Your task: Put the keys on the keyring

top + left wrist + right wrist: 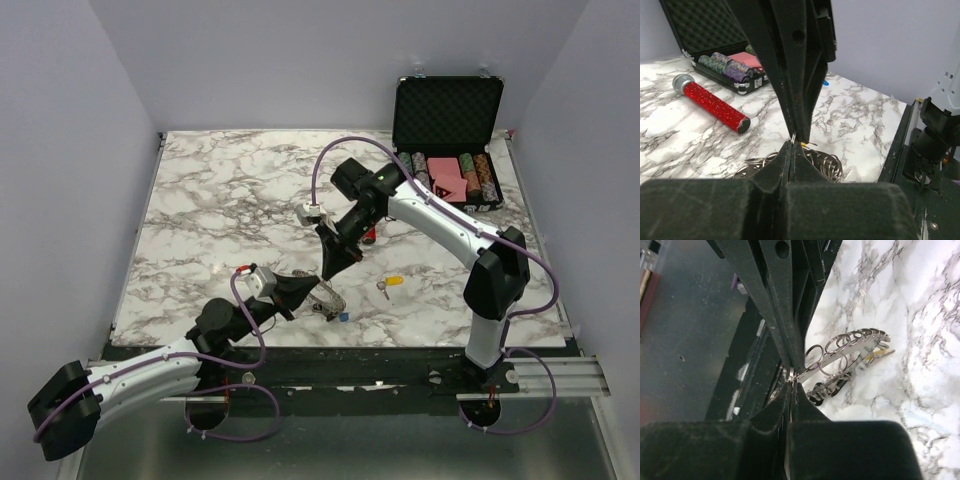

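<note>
The keyring, a silvery ring with several small wire loops, is lifted well above the marble near the front edge. My left gripper is shut on it. In the left wrist view the left gripper has its pads pressed together, with the keyring's loops fanning out beyond. My right gripper comes down from above and meets it tip to tip. In the right wrist view the right gripper is shut on a thin silver edge of the keyring. A yellow-headed key and a blue-headed key lie on the table.
A red glittery cylinder with a silver cap lies behind the grippers. An open black case holding striped poker chips stands at the back right. The table's front edge and black rail run below the keyring.
</note>
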`<action>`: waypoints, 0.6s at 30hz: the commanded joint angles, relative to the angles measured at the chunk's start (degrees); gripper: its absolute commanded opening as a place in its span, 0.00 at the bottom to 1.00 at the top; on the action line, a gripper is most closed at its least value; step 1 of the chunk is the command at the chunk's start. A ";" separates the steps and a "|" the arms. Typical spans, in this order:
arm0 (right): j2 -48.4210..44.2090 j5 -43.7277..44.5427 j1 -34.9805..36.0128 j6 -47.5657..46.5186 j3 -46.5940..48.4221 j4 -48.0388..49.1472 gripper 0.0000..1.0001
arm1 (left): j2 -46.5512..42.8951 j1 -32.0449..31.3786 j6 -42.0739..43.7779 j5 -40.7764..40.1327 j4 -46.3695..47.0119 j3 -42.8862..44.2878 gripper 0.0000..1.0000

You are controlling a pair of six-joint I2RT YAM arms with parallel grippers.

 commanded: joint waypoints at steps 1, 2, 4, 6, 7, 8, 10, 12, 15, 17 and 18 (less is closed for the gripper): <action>1.13 -1.03 0.70 -0.62 0.22 -0.12 0.00 | -0.60 0.30 -0.76 -1.45 2.92 -7.95 0.00; 1.30 -1.03 0.70 -1.41 0.58 -0.91 0.01 | -0.69 0.30 -0.77 -1.19 2.75 -7.95 0.00; 1.48 -0.77 0.70 -3.08 1.37 -2.49 0.00 | -0.51 0.30 -0.77 -0.75 2.40 -7.86 0.00; 1.74 0.28 0.96 -4.05 2.16 -3.63 0.00 | -0.78 0.30 -1.03 -0.57 1.61 -7.68 0.00; 1.74 1.25 0.96 -3.97 2.60 -3.90 0.00 | -1.13 0.30 -1.20 -0.65 0.91 -7.51 0.00; 1.83 2.39 1.14 -4.05 2.86 -4.16 0.00 | -1.83 0.30 -1.55 -0.74 -0.32 -7.42 0.00; 1.66 4.93 1.66 -3.70 3.22 -4.69 0.00 | -4.37 0.30 -2.26 -1.44 -4.17 -6.90 0.07; 1.13 8.10 2.36 -2.92 3.39 -4.52 0.00 | -7.88 0.30 -2.61 -1.88 -9.36 -6.10 0.32; 0.34 13.19 3.77 -2.56 4.27 -5.39 0.00 | -13.59 0.30 -2.87 -1.97 -17.09 -5.14 0.50; 0.51 16.18 4.65 -2.56 5.06 -6.53 0.00 | -17.20 0.21 -3.22 -2.32 -20.88 -4.96 0.52; 0.69 17.50 5.00 -2.65 5.58 -7.15 0.00 | -18.61 0.21 -3.66 -2.33 -20.98 -5.39 0.53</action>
